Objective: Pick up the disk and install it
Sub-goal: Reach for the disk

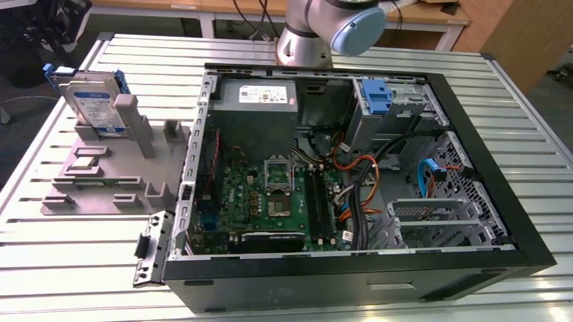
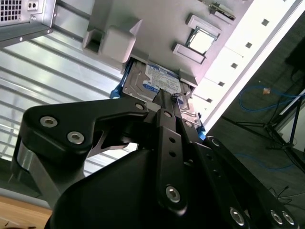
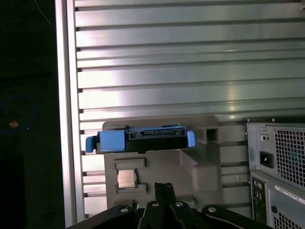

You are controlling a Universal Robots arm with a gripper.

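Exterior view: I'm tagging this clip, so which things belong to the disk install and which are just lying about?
Job: silver rectangular disk in blue plastic bracket; open black computer case; black gripper.
Lying about: square metal processor chip on grey plastic fixture; slatted metal table.

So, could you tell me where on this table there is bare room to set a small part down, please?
The slatted table is bare at the exterior view's lower left, bordered by the grey fixture and the computer case. The fixture holds the disk; the case is crowded with cables.
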